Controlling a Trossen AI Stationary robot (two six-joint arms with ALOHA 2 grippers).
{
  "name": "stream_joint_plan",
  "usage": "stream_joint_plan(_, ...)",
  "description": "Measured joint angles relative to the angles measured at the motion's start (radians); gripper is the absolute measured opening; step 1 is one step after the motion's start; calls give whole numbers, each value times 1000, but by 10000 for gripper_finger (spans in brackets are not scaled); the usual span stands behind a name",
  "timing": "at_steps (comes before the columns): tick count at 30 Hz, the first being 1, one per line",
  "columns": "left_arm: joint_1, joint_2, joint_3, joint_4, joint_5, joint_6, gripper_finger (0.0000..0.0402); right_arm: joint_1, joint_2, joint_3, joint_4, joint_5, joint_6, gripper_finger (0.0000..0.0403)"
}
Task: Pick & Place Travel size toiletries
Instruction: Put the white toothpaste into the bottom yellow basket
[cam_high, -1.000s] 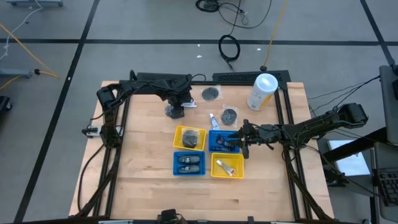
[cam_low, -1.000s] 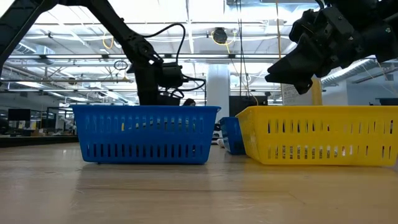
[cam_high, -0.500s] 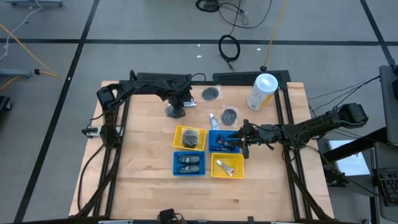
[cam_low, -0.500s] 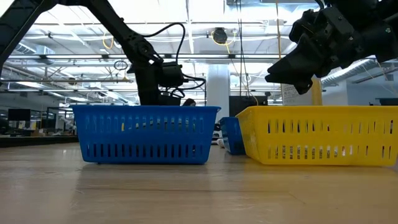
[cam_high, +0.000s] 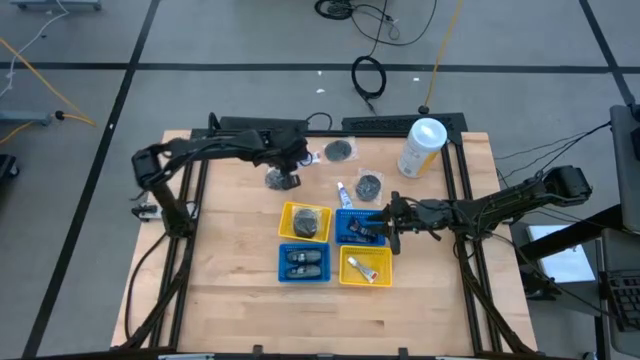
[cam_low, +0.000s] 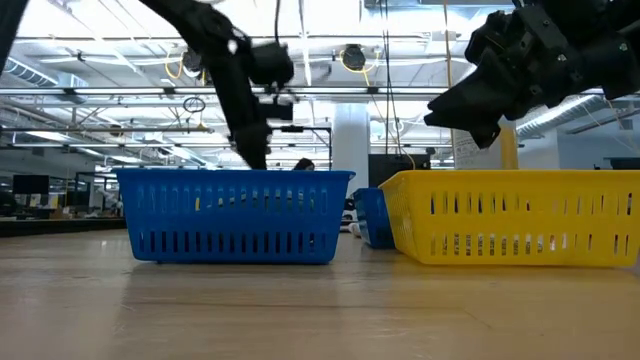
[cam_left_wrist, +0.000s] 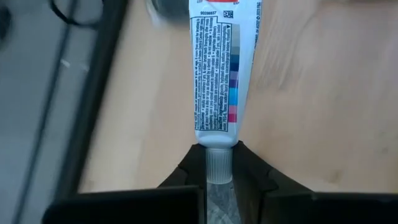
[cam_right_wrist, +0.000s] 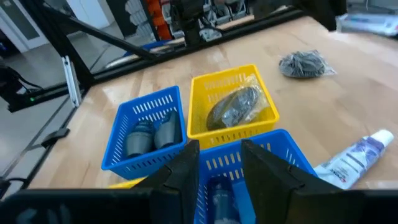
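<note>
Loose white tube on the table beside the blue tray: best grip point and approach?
Straight down from above, fingers across the loose white tube's middle. It lies flat on the table, so only its long sides are free; one end sits near the blue tray.

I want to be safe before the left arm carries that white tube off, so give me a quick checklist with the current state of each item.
1. Left gripper shut on the white printed plastic tube at its cap: ok.
2. Tube lifted off the wooden table: cannot tell.
3. Yellow square basket with a tube already inside has spare room: ok.
4. Right gripper out of the way: not ok, it hovers over the blue basket beside that yellow one.
5. Right gripper empty: cannot tell.
</note>
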Motion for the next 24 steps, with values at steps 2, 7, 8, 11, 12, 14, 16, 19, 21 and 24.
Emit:
stream_joint_plan(2, -42, -49, 0, -3, -35, -3, 30, 0, 0, 0, 14, 0, 0, 112)
stream_joint_plan(7, -165, -158, 0, 7, -81, -25, 30, 0, 0, 0, 57, 0, 0, 112)
stream_joint_plan(8, -193, -171, 0, 11, -98, -28, 30, 0, 0, 0, 66, 0, 0, 112)
stream_joint_plan(11, -280, -199, 0, 12, -175, -43, 30, 0, 0, 0, 102, 0, 0, 111)
stream_joint_plan(12, -308, -204, 0, 12, -205, -48, 30, 0, 0, 0, 114, 0, 0, 111)
stream_joint_plan(14, -364, -207, 0, 13, -272, -66, 30, 0, 0, 0, 140, 0, 1, 112)
stream_joint_plan(16, -418, -207, 0, 17, -340, -89, 30, 0, 0, 0, 172, 1, 6, 112)
stream_joint_plan(19, -497, -197, 2, 43, -425, -111, 30, 0, 0, 0, 212, 1, 20, 112)
stream_joint_plan(21, -543, -192, 2, 46, -477, -125, 30, 0, 0, 0, 240, 4, 26, 112)
stream_joint_plan(24, -596, -176, 3, 93, -535, -129, 30, -1, 0, 0, 279, 6, 31, 112)
